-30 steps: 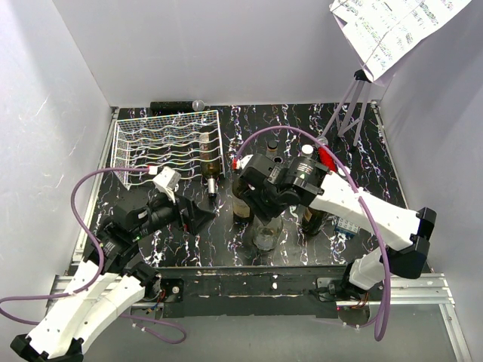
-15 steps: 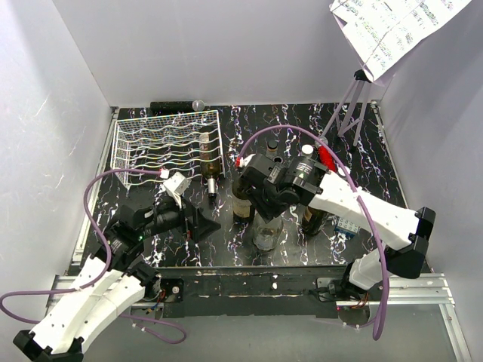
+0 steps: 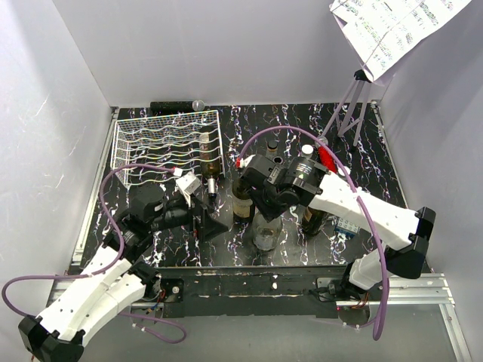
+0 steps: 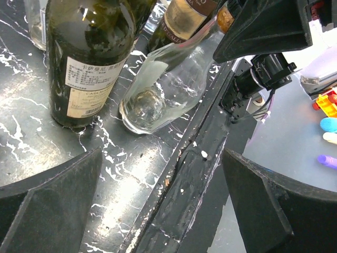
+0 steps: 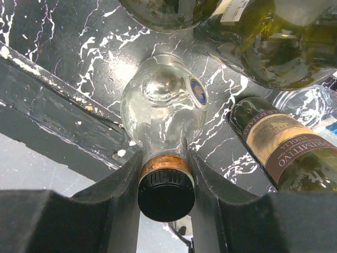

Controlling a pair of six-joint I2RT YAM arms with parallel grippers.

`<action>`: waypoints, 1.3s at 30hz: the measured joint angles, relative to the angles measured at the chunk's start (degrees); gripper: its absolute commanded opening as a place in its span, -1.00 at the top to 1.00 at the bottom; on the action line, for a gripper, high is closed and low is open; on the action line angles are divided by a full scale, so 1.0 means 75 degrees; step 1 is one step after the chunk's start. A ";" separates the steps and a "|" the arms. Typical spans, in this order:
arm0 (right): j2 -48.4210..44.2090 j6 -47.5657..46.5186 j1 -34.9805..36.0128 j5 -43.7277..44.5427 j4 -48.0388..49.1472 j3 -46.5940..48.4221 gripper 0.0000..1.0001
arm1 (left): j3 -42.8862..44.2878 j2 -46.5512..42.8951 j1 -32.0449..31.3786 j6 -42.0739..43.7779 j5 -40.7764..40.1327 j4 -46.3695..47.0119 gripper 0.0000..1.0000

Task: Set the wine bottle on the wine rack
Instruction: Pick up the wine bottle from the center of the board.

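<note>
On table [image 3: 302,124], wine bottle [image 5: 162,108] neck-up

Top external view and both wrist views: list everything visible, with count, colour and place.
wine rack: one, white wire, far left of the table
racked bottle: one, dark, lying in the rack's rightmost cradle
clear bottle: one, colourless with a black cap, middle, near the front edge
dark bottles: at least three, green-brown, standing around the clear bottle
table: one, black with white veining
paper sheet: one, white, printed, far right corner
stand: one, pale lilac, under the paper sheet
black bar: one, at the back wall behind the rack
left hand: one, black, open, left of the bottles
right hand: one, black, closed on the clear bottle's neck
</note>
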 measured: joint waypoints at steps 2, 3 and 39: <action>-0.0015 -0.0067 0.0000 -0.0044 -0.0006 0.0003 0.97 | -0.0017 0.0131 0.0000 0.0052 0.0152 0.0157 -0.96; -0.0020 -0.0117 0.0000 -0.0067 -0.0006 0.0009 0.97 | -0.0023 0.0192 -0.0003 0.0070 0.0236 0.0245 -0.96; 0.0003 -0.1201 -0.0017 -0.2110 -0.1466 0.3503 0.97 | -0.0545 0.1953 -0.1842 -0.0149 0.0839 0.3926 -0.96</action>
